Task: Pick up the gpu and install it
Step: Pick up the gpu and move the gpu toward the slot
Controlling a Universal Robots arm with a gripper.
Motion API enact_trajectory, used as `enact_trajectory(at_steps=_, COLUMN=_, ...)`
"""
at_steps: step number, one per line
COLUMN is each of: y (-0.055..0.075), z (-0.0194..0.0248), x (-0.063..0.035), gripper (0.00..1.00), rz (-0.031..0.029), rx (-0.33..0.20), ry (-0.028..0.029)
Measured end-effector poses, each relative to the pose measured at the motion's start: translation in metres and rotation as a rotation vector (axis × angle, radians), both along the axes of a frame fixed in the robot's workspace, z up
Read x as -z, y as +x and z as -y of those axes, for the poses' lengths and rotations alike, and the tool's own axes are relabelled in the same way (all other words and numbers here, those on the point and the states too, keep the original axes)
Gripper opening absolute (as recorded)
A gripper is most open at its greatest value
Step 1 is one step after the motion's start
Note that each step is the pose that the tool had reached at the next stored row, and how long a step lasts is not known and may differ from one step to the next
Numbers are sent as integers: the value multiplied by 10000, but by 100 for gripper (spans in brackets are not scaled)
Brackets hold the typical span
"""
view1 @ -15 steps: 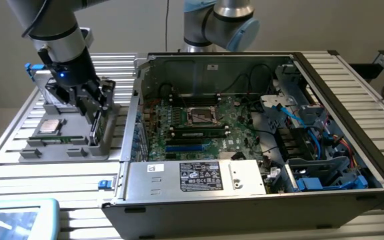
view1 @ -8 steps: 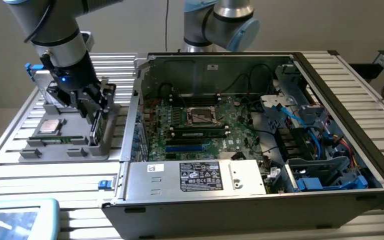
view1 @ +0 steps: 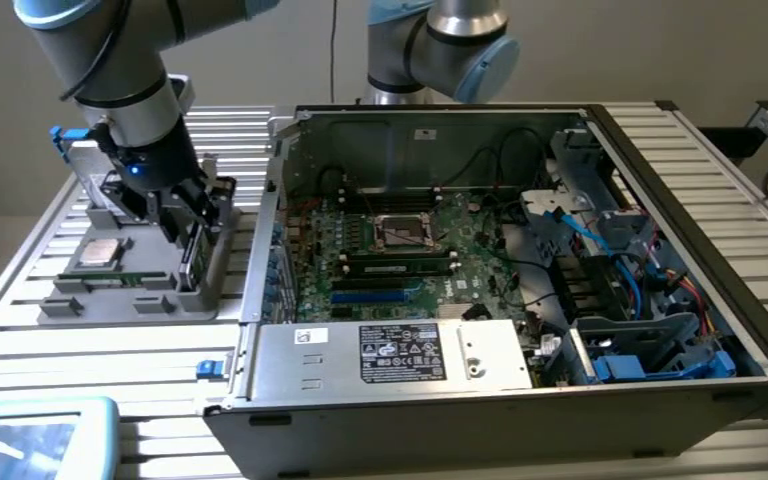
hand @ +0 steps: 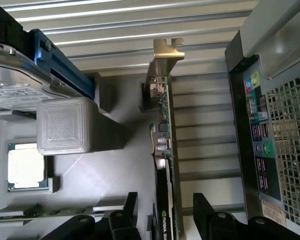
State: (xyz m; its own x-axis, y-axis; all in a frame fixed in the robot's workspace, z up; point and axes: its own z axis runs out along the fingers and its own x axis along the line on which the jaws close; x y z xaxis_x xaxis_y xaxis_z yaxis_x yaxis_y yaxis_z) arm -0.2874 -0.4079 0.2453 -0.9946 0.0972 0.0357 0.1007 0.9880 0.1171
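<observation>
- Gripper (hand: 164, 212) released; its fingers (hand: 127, 210) stand spread, one on each side of the gpu (hand: 166, 145), neither touching it
- gpu stands on edge in the grey holder (hand: 105, 175); just beside the computer case (hand: 250, 65)

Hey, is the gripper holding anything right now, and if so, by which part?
Nothing is held. The open gripper straddles the gpu, which stands on edge in the gray holder, with a gap on each side.
</observation>
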Motion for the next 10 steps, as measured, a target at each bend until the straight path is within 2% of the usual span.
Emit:
enact_trajectory(at_steps=3, y=1, z=-3, x=30, gripper=56, rz=-93, rx=27, ry=11)
enact_trajectory(at_steps=5, y=2, z=-5, x=48, gripper=56, rz=-138, rx=40, ry=58)
enact_trajectory(at_steps=8, y=4, z=-10, x=88, gripper=56, rz=-146, rx=65, ry=129)
enact_trajectory(at_steps=10, y=6, z=-23, x=106, gripper=56, rz=-163, rx=82, ry=141)
